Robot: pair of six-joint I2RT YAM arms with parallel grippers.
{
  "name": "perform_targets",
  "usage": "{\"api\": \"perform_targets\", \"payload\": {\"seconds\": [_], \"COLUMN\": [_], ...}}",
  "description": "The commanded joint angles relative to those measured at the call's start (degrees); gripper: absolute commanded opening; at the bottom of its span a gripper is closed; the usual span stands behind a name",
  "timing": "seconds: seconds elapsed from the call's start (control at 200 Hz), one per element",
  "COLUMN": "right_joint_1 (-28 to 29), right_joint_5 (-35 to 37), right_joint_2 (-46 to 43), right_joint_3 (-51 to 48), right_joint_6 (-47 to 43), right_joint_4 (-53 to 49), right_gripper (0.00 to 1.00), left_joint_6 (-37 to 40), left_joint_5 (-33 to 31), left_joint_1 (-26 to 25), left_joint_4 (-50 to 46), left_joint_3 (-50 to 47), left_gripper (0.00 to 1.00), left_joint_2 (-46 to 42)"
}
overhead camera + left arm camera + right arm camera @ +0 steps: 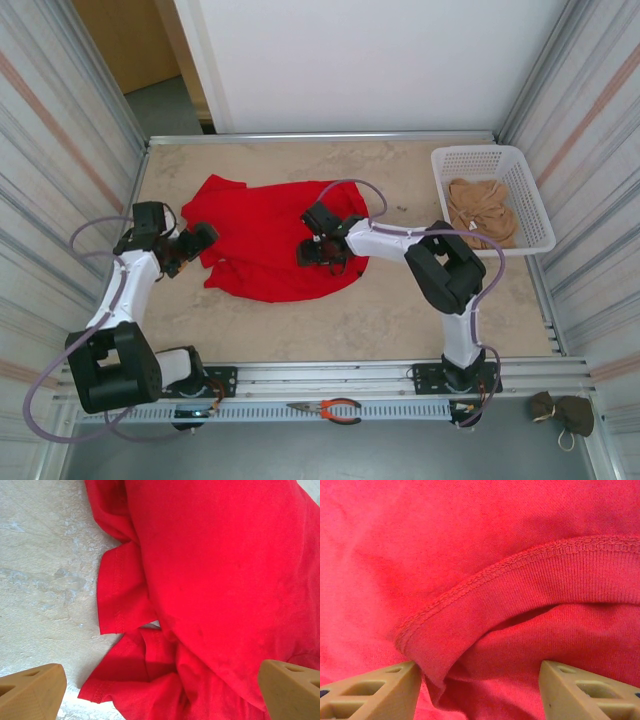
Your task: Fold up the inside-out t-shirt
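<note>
The inside-out t-shirt (260, 235) lies crumpled and bright red on the left half of the table. My left gripper (205, 238) hangs at its left edge, open wide. In the left wrist view the fingers (35, 690) straddle bunched hem and a sleeve (117, 595), with the shirt body (225, 570) beyond the left gripper (162, 685). My right gripper (318, 252) is low over the shirt's right middle. In the right wrist view the right gripper (479, 680) is open around a folded ribbed collar band (530, 580); its left finger (385, 690) touches the fold.
A white basket (490, 160) at the back right holds a tan cloth (482, 210). Orange-handled pliers (330, 408) lie on the front rail, a dark bundle (562, 412) at the lower right. Bare tabletop (400, 310) lies in front of the shirt. Corrugated walls close both sides.
</note>
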Motion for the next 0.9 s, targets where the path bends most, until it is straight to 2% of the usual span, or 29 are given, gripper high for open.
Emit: {"api": "perform_targets", "payload": {"seconds": [0.0, 0.105, 0.2, 0.296, 0.401, 0.526, 0.706, 0.782, 0.897], "right_joint_1": [-0.14, 0.11, 0.53, 0.5, -0.81, -4.4, -13.75, -17.83, -20.78], "right_joint_5": [-2.18, -3.43, -4.37, -4.92, -4.79, -3.06, -1.92, -4.11, -5.04], "right_joint_2": [1.48, 2.91, 3.39, 1.74, -3.78, -15.33, -30.43, -32.97, -33.4], "right_joint_3": [1.89, 3.5, 4.23, 3.57, 0.76, -4.56, -15.63, -19.61, -22.75], "right_joint_6": [-0.64, -0.55, -0.56, -0.68, -0.9, -1.63, -2.04, -1.87, -2.21], "right_joint_4": [0.98, 0.97, 0.84, 0.75, 0.12, -2.62, -5.59, -4.77, -3.73], "right_gripper": [0.61, 0.51, 0.34, 0.0, 0.0, 0.0, 0.0, 0.0, 0.0], "left_joint_6": [1.3, 1.3, 1.25, 1.36, 1.38, 1.12, 0.46, -0.49, -2.61], "left_joint_5": [1.17, 0.75, 0.86, 0.83, 0.73, 0.83, 2.35, 4.82, 8.67], "left_joint_1": [0.34, 0.34, 0.34, 0.32, 0.35, 0.35, 0.34, 0.17, -1.11], "left_joint_4": [-1.11, -1.26, -1.63, -1.97, -2.33, -2.7, -2.22, -0.17, 3.12], "left_joint_3": [0.85, 0.81, 1.04, 1.23, 1.66, 2.56, 2.68, 1.34, -1.44], "left_gripper": [0.99, 0.99, 0.99, 0.99, 0.99, 0.99, 0.98, 0.95, 0.83], "left_joint_2": [-1.5, -1.83, -1.95, -1.97, -1.98, -1.73, -1.16, -0.76, 0.21]}}
